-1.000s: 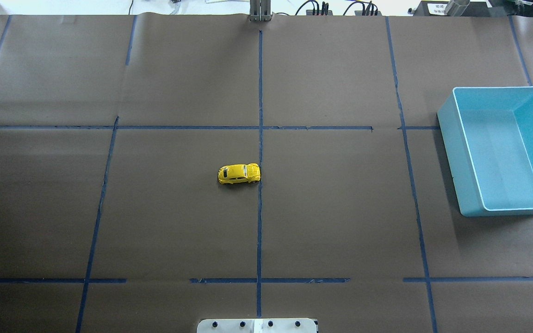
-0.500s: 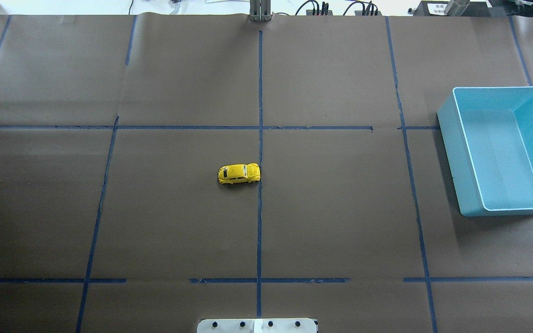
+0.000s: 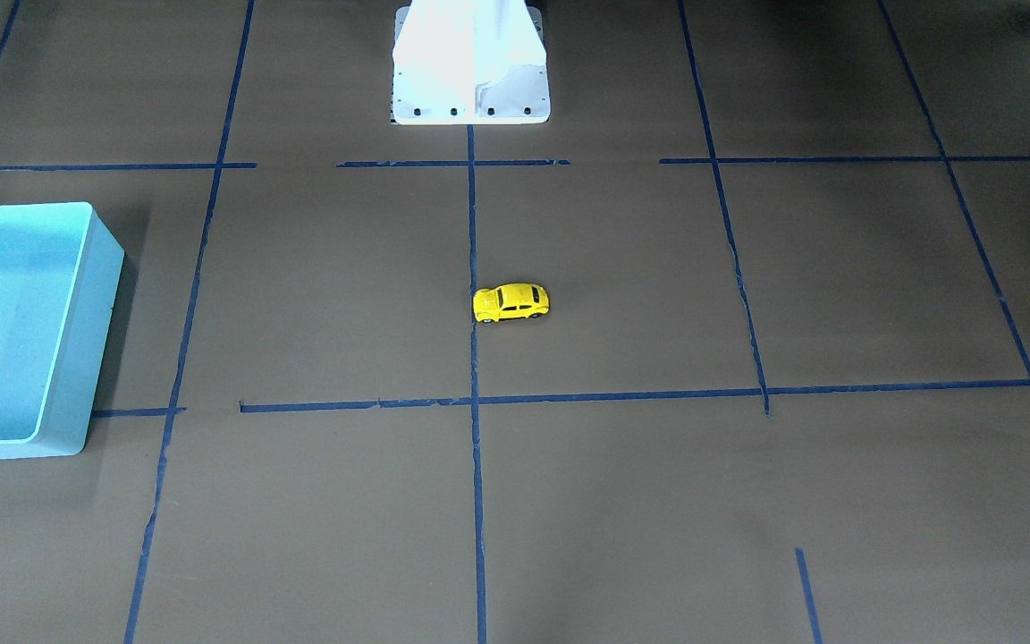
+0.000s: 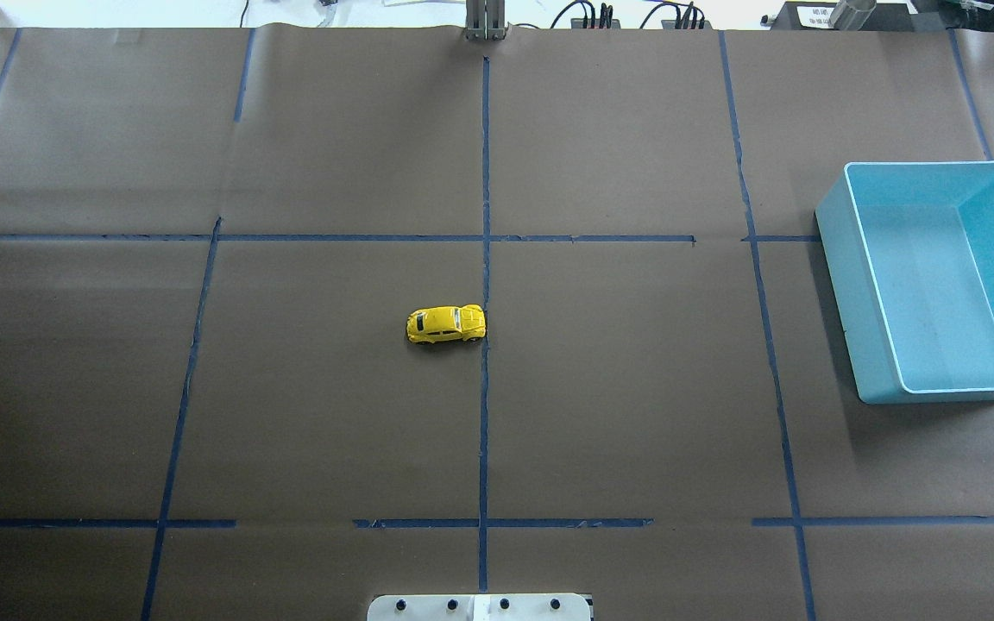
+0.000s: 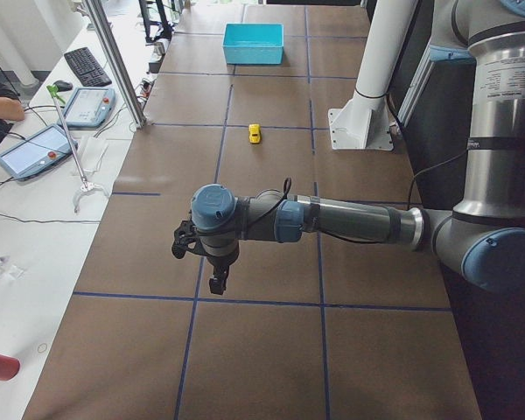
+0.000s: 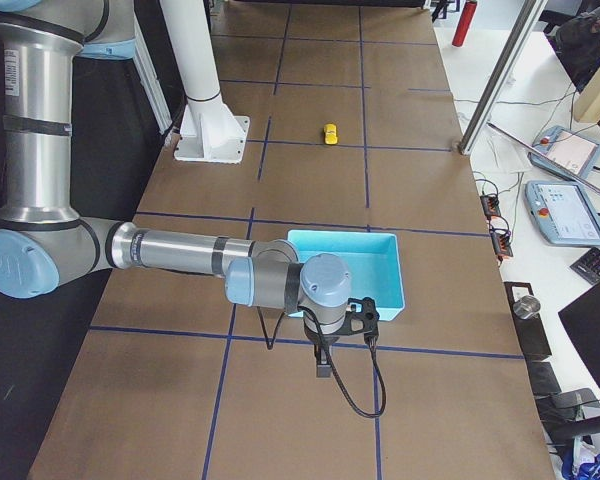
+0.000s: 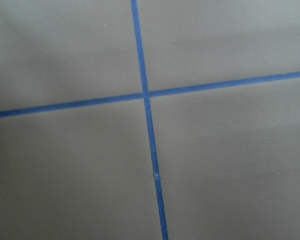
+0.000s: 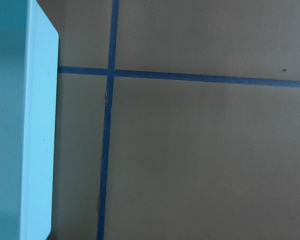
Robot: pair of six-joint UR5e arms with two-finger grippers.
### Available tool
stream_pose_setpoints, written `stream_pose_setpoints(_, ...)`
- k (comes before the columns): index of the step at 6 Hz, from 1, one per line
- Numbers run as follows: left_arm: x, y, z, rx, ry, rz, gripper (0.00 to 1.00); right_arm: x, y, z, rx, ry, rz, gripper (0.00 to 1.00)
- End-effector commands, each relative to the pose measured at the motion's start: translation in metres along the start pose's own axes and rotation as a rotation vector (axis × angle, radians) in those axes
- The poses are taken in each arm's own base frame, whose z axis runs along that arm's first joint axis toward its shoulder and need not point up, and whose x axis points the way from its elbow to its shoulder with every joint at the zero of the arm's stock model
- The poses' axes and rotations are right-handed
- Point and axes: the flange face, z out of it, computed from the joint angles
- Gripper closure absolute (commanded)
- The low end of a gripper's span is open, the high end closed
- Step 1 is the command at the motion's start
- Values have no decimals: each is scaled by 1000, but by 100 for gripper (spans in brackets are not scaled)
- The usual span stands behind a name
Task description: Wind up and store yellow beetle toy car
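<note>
The yellow beetle toy car (image 4: 446, 324) stands on its wheels at the middle of the brown table, next to the centre blue tape line. It also shows in the front view (image 3: 511, 303) and small in both side views (image 5: 255, 133) (image 6: 330, 133). My left gripper (image 5: 217, 284) hangs over the table's left end, far from the car. My right gripper (image 6: 323, 368) hangs over the right end, beside the bin. Both show only in the side views, so I cannot tell whether they are open or shut. Nothing is held that I can see.
An empty light-blue bin (image 4: 842, 250) stands at the table's right side (image 3: 95, 340) (image 8: 40, 125). Blue tape lines form a grid on the brown paper. The robot's white base plate (image 4: 480, 607) sits at the near middle edge. Tablets and cables lie beyond the far edge.
</note>
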Motion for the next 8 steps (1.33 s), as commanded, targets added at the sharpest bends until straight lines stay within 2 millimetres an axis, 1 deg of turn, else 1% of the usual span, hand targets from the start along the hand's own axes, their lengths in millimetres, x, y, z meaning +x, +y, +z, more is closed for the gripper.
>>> stream_pose_setpoints(1, 46, -36, -1, 11, -36, 121, 0, 0, 0, 0, 0, 0, 0, 0)
stream_pose_setpoints(2, 80, -50, 16, 2, -23, 209, 0, 0, 0, 0, 0, 0, 0, 0)
stream_pose_setpoints(3, 139, -72, 45, -32, 6, 327, 0, 0, 0, 0, 0, 0, 0, 0)
stream_pose_setpoints(4, 181, -85, 22, 10, 24, 392, 0, 0, 0, 0, 0, 0, 0, 0)
stream_pose_setpoints(5, 262, -111, 38, 5, 54, 530, 0, 0, 0, 0, 0, 0, 0, 0)
stream_pose_setpoints(6, 302, -121, 38, 35, 32, 611, 0, 0, 0, 0, 0, 0, 0, 0)
stream_pose_setpoints(7, 356, -108, 86, -20, 73, 717, 0, 0, 0, 0, 0, 0, 0, 0)
stream_pose_setpoints(8, 417, -139, 64, 43, 99, 793, 0, 0, 0, 0, 0, 0, 0, 0)
